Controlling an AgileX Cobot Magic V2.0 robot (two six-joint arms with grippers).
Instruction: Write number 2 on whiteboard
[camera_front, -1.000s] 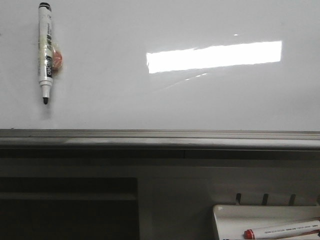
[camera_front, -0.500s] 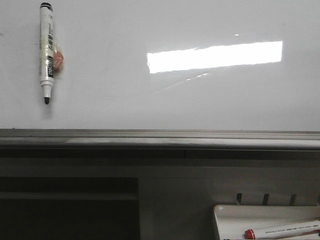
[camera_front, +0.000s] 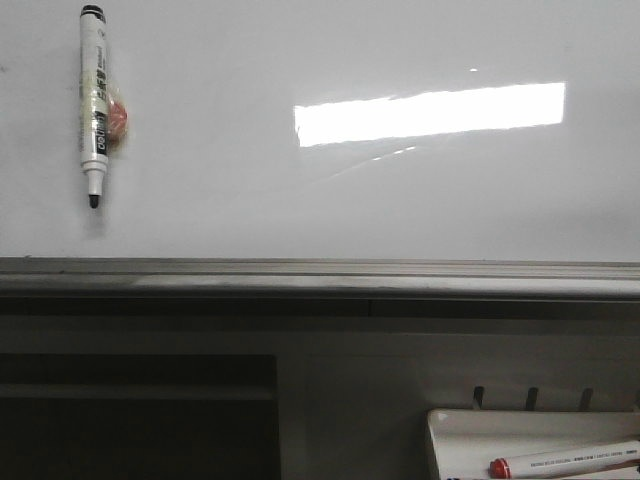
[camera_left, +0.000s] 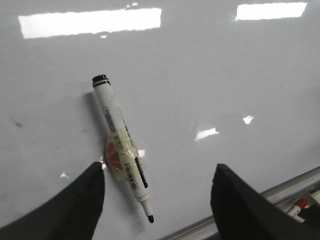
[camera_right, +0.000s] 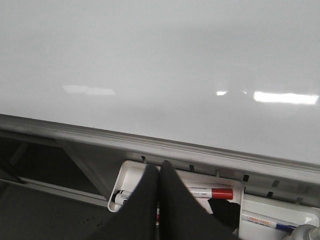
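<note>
The whiteboard (camera_front: 330, 200) fills the upper part of the front view, glossy white with a grey rail (camera_front: 320, 278) along its lower edge. A black-tipped white marker (camera_front: 93, 105) is stuck to it at the upper left, tip down, with an orange patch under tape at its middle. In the left wrist view the same marker (camera_left: 122, 145) lies on the board just ahead of my left gripper (camera_left: 159, 170), which is open and holds nothing. My right gripper (camera_right: 159, 166) is shut and empty, hanging over a white tray (camera_right: 127, 170). The number 2 is out of view. Neither gripper shows in the front view.
A small white tray (camera_front: 450, 430) below the rail at the right holds a red-capped marker (camera_front: 565, 462). In the right wrist view it holds a red-capped marker (camera_right: 212, 193) and a black-capped one (camera_right: 121, 197); a second tray (camera_right: 272, 215) sits beside it. A dark recess (camera_front: 135, 420) lies at lower left.
</note>
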